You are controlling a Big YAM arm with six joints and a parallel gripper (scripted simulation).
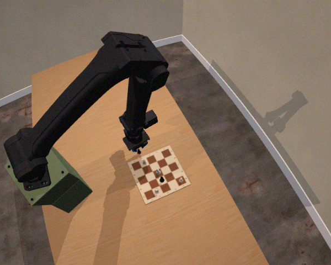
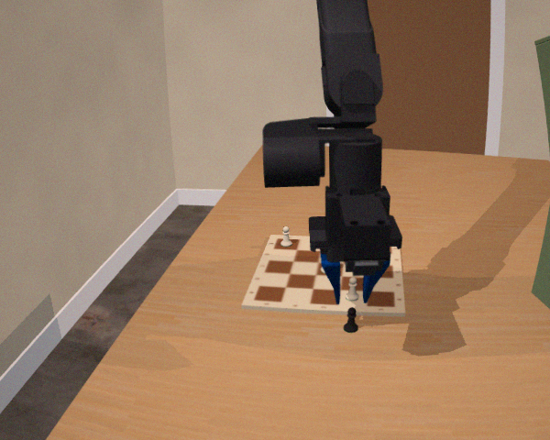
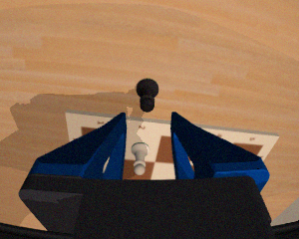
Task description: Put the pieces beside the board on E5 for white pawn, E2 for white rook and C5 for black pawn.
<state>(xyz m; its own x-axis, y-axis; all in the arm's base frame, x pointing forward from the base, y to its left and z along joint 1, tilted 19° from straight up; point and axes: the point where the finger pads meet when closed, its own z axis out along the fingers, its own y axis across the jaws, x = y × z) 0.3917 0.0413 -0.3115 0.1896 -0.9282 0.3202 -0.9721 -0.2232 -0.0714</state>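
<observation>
The small chessboard (image 1: 160,175) lies on the wooden table. A black pawn (image 2: 350,320) stands upright on the table just off the board's edge; it also shows in the wrist view (image 3: 148,95) ahead of the fingertips. My gripper (image 2: 355,289) hangs over that edge of the board, its blue fingers partly open and holding nothing. A white pawn (image 2: 352,289) on an edge square shows in the gap between the fingers, untouched. Other white pieces (image 1: 158,171) (image 1: 181,180) (image 1: 156,190) and a black piece (image 1: 161,179) stand upright on the board. Another white pawn (image 2: 285,236) is at the far corner.
The green base block (image 1: 54,185) of the arm stands at the table's edge on the left. The table's long edges drop to the dark floor, and walls are close behind the board's side.
</observation>
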